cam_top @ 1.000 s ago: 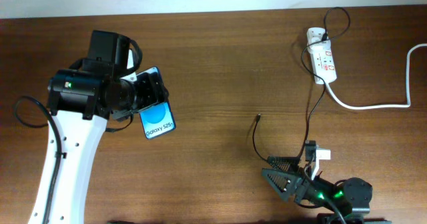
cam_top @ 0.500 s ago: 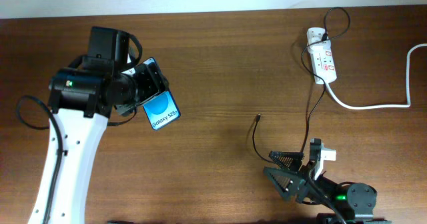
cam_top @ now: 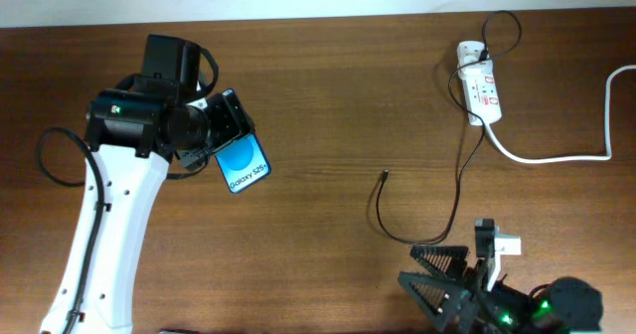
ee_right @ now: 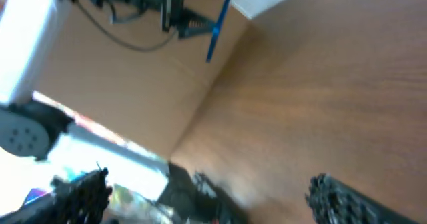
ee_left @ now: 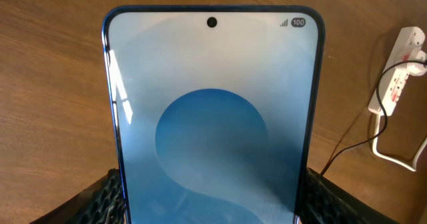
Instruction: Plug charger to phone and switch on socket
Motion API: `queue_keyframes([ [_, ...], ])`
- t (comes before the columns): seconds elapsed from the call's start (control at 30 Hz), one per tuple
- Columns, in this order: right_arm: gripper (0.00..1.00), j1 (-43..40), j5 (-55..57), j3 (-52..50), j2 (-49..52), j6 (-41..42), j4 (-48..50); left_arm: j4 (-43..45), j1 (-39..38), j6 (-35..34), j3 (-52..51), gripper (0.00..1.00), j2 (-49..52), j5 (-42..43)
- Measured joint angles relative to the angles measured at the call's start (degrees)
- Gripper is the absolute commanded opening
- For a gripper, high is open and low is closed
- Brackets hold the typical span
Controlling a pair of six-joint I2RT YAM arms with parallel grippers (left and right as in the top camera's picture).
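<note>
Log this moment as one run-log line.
left gripper: grips phone | right gripper: open, empty | charger tip: on table, not in phone | socket: no gripper near

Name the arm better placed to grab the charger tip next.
Right. The right fingers are open, empty and nearer the charger tip; the left fingers are occupied holding the phone.

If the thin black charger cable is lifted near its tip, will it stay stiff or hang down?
Probably floppy: the charger cable lies in loose curves on the table. Its small tip looks light, so it may swing.
</note>
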Motion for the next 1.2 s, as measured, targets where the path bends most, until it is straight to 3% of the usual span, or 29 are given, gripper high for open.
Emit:
queue_keyframes([
  [0.23, 0.98, 0.02, 12.04, 23.06, 13.88, -18.93, -32.04, 0.00, 0.00, 0.00, 0.00, 0.32, 0.00, 0.17],
  [0.37, 0.98, 0.04, 16.81, 31.89, 18.05, -24.83, -36.39, 0.00, 0.00, 0.00, 0.00, 0.31, 0.00, 0.33],
  [0.57, 0.98, 0.04, 19.17, 32.83, 18.34, -27.54, -36.59, 0.04, 0.00, -0.17, 0.00, 0.31, 0.00, 1.49],
  [0.67, 0.98, 0.04, 19.52, 31.10, 18.34, -27.96, -33.31, 0.07, -0.02, -1.44, 0.00, 0.31, 0.00, 2.27],
  [0.83, 0.98, 0.04, 17.42, 22.27, 18.60, -25.31, -19.34, 0.09, -0.02, -2.97, 0.00, 0.31, 0.00, 2.51],
  [1.03, 0.98, 0.04, 12.33, 7.39, 19.19, -15.98, -0.20, 0.07, -0.02, -4.50, 0.00, 0.29, 0.00, 2.54],
  [1.2, 0.98, 0.04, 10.34, 2.10, 19.30, -8.55, 12.85, 0.66, -0.02, -5.62, 0.00, 0.30, 0.00, 2.47],
])
